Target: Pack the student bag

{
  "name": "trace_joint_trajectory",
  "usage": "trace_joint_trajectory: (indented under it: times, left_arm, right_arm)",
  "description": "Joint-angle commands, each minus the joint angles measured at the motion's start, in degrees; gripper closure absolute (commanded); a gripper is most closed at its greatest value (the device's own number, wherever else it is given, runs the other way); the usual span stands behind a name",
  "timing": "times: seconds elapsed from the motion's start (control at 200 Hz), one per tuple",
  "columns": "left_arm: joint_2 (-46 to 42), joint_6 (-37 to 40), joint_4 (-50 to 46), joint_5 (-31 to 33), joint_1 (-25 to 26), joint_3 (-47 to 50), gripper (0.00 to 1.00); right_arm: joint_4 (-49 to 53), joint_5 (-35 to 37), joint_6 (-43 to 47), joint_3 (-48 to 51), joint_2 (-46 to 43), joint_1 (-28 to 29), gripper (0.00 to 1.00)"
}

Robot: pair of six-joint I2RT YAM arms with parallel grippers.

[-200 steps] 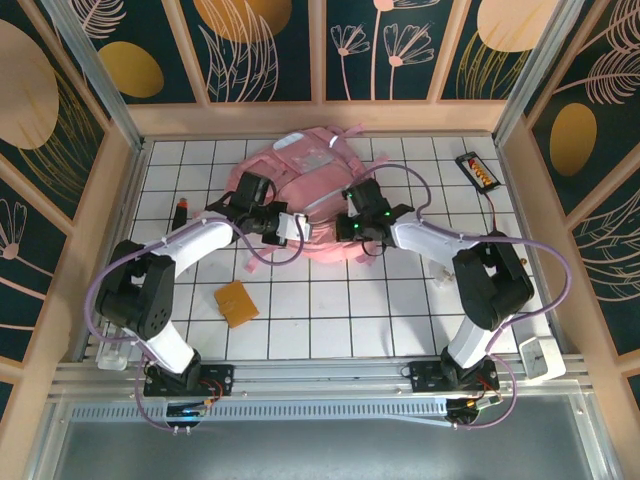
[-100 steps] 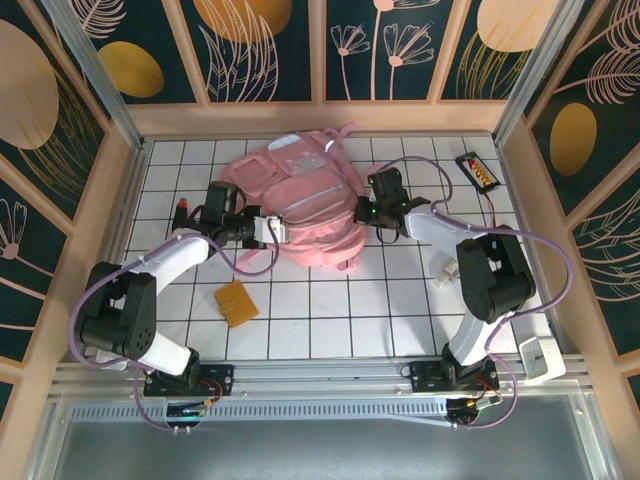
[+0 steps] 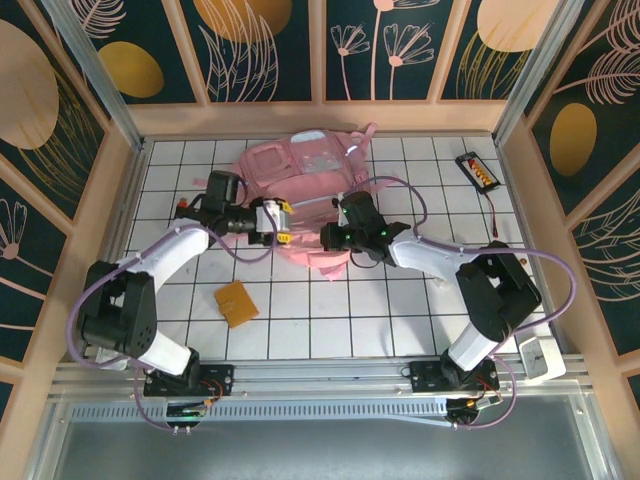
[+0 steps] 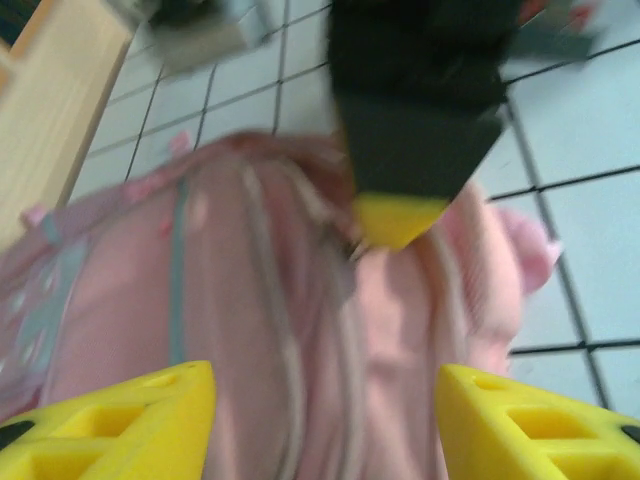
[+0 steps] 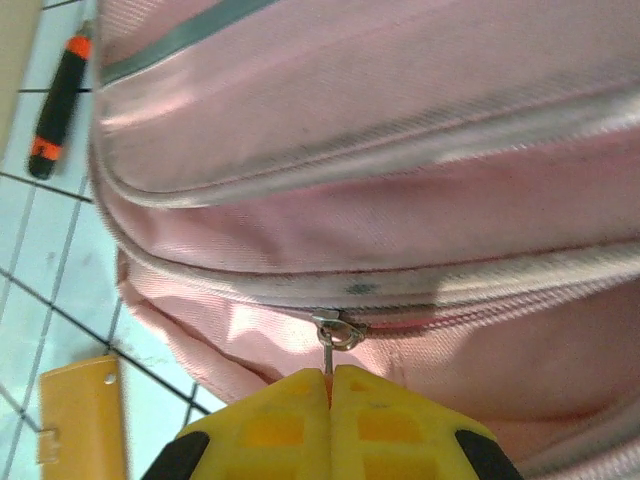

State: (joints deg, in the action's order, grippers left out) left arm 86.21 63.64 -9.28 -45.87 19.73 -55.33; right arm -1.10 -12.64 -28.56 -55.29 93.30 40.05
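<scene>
One change: left gripper (image 4: 325, 420) just popped open, empty, above the bag (image 3: 300, 175), while the right gripper (image 5: 330, 385) stays pinched on the zipper pull (image 5: 338, 332), so unzipping's probably next.

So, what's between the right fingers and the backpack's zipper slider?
Right wrist view: just the thin metal pull tab, from the slider on the pink backpack down into the shut right fingers.

Bright, even overhead light, soft shadows — left wrist view motion-blurred
</scene>
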Motion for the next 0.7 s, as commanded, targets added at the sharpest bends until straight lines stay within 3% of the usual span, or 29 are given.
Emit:
trace_joint_trajectory:
  times: [0.0, 0.225, 0.495, 0.596, 0.696]
  left_arm:
    - [-1.8, -1.4, 0.0, -0.6, 2.8, 3.0, 0.40]
    - [2.4, -2.8, 4.0, 8.4, 3.7, 0.0, 0.44]
    - [10.1, -0.1, 2.6, 5.9, 4.9, -6.3, 0.49]
    - [11.6, 1.4, 0.8, 8.0, 6.6, -7.5, 0.56]
    - [14.7, 3.6, -1.9, 10.4, 7.3, -8.2, 0.56]
  right_arm:
    - [-3.9, -6.1, 2.3, -3.0, -0.2, -0.2, 1.00]
    - [0.3, -5.2, 5.2, -2.4, -1.9, -3.2, 1.00]
    - [1.9, -7.6, 4.1, -2.8, -2.8, -2.7, 1.00]
    - [1.2, -8.5, 3.6, -3.0, -3.2, -2.6, 1.00]
    - [1.5, -8.4, 4.1, -3.2, -3.8, -2.6, 1.00]
